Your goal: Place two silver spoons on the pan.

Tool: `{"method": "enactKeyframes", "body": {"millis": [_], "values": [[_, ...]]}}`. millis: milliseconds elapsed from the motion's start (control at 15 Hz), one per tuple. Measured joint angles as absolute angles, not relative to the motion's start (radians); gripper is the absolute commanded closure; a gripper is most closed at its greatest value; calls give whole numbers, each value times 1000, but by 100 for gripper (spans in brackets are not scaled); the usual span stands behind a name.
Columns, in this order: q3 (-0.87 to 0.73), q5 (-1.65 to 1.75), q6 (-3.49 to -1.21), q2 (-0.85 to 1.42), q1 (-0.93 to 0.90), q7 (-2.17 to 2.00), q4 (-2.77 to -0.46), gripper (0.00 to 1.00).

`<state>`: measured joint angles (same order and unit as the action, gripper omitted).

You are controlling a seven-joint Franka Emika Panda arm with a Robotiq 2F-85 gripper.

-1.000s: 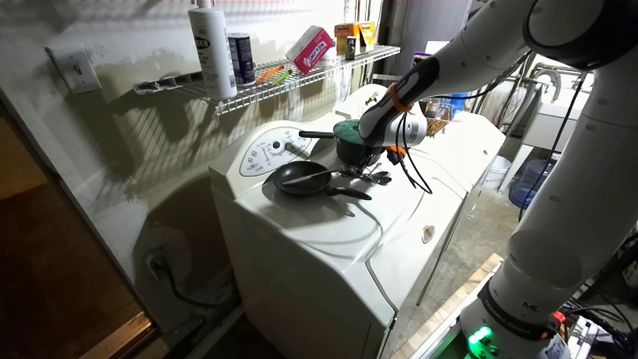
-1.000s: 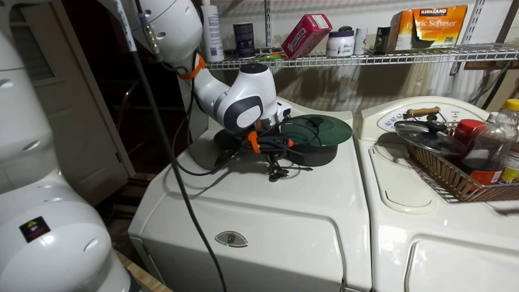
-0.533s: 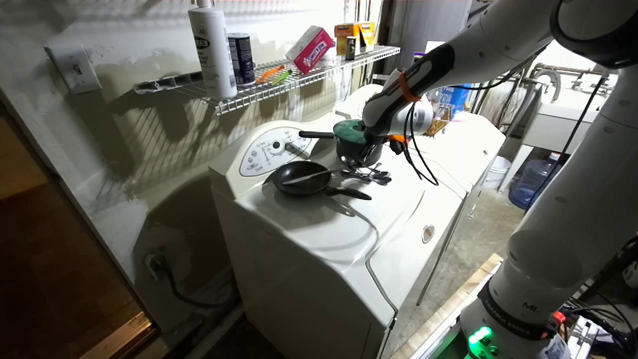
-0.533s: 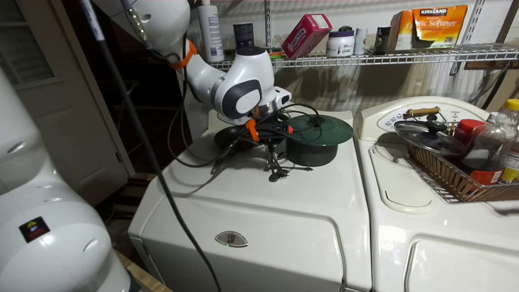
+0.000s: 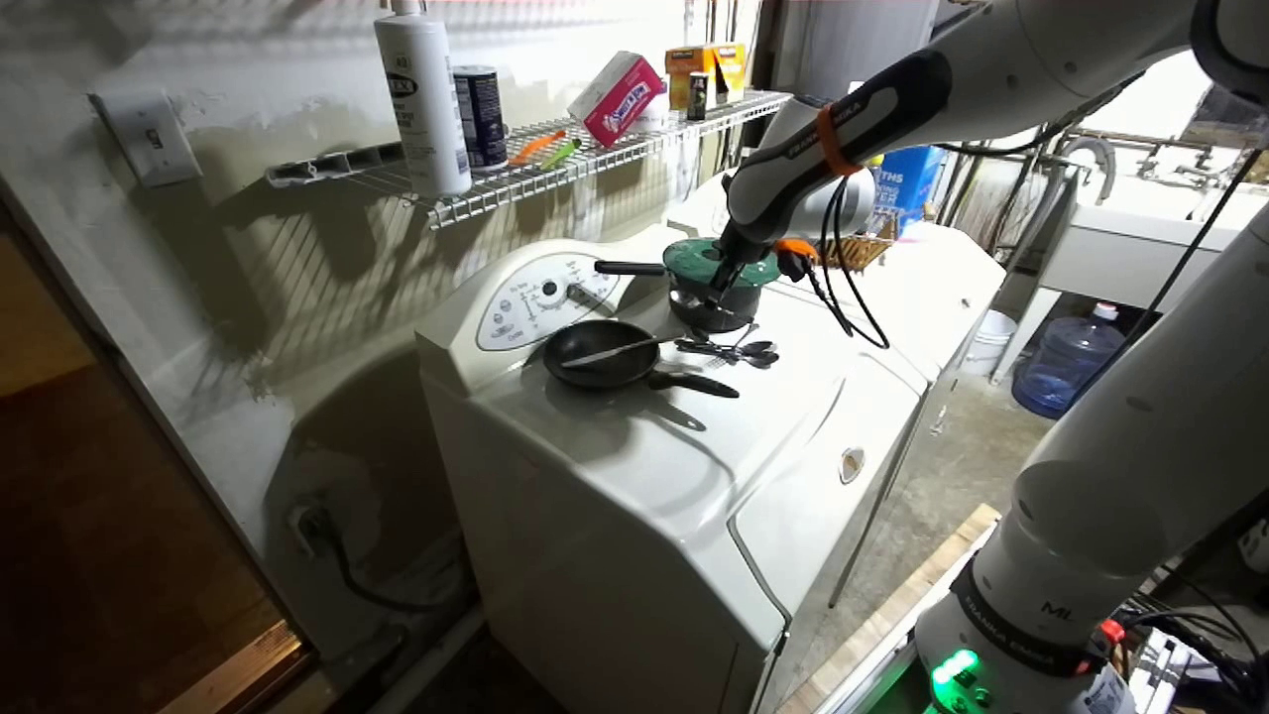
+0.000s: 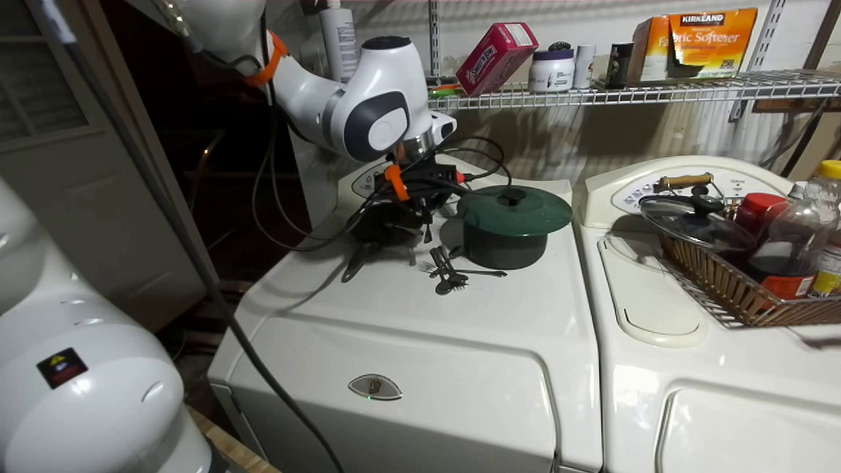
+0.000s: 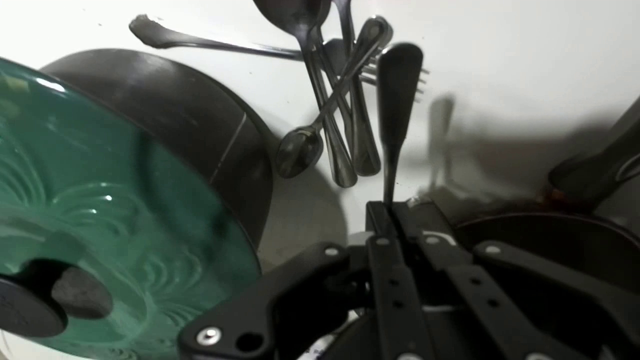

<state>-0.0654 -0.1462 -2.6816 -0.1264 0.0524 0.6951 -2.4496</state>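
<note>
The black pan [image 5: 595, 342] sits at the back of the dryer top; its edge shows in the wrist view [image 7: 550, 235]. A slim silver utensil [image 5: 615, 352], which looks like a knife, lies across the pan with one end past the rim. My gripper [image 7: 391, 205] is shut on a spoon [image 7: 398, 95] and holds it raised above the dryer top. Its handle points forward; its bowl, hidden behind the fingers in the wrist view, shows in an exterior view [image 5: 682, 298]. Several more spoons and forks [image 6: 447, 272] lie crossed in a pile between pan and pot.
A dark pot with a green lid [image 6: 516, 213] stands close beside my gripper. The dryer's control panel [image 5: 535, 297] rises behind the pan. A wire shelf [image 6: 565, 97] with bottles and boxes hangs above. A wicker basket [image 6: 716, 269] stands on the adjoining machine.
My gripper has risen from the cutlery pile with a spoon in it. The pan, the utensil across it and the pot have stayed put.
</note>
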Motion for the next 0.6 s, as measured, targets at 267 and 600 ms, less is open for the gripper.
{"method": "enactKeyframes", "body": {"millis": [267,600], "values": [[-51,-141,-2666,-156,-17,735,-2449,99],[-4,-136,-2666,-143,-108,773,-2445,99]]}}
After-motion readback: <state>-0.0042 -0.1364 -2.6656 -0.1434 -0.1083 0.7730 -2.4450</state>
